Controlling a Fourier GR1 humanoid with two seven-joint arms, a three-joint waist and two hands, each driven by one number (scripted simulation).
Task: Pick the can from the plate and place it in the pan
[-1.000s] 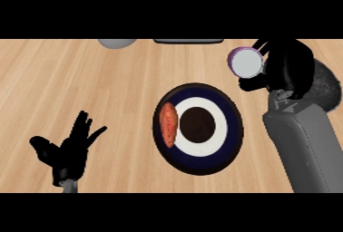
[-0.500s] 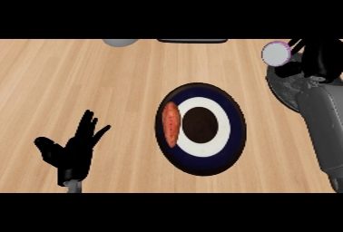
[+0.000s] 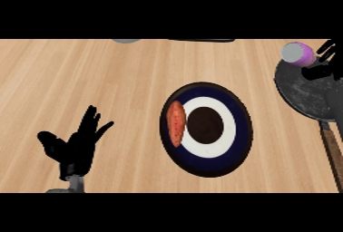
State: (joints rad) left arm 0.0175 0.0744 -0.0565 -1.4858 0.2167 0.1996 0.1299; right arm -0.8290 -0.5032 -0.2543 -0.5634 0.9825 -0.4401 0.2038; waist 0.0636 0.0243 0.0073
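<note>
I see the R hand at the far right edge, fingers curled round the can, holding it tilted over the pan's top rim. Can't tell if the can touches the pan. Plate sits mid desk w/ an orange food piece on its left side. L hand rests low left, fingers straight and spread, holding nothing.
</note>
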